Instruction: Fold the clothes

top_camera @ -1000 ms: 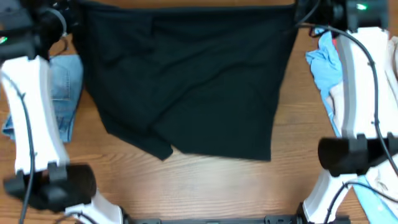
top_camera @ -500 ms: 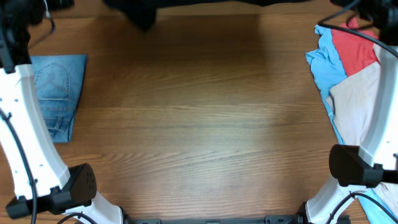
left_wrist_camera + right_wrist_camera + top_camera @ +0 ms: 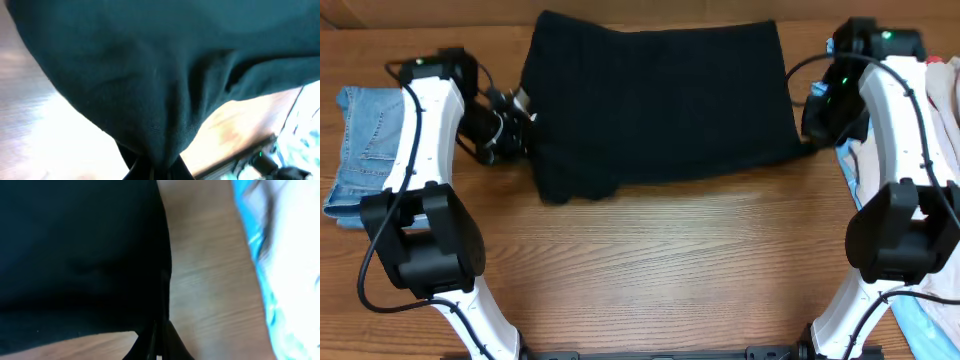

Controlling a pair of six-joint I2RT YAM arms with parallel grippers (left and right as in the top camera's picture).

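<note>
The left gripper (image 3: 524, 126) is pinching the left edge of the plain black fabric T-shirt (image 3: 660, 100), which is held up and being swung down over the brown wooden table (image 3: 670, 270). The right gripper (image 3: 807, 142) is pinching the shirt's right edge.

bright even light overhead; wrist views are blurred, with white glare on the table (image 3: 65, 145).
</note>
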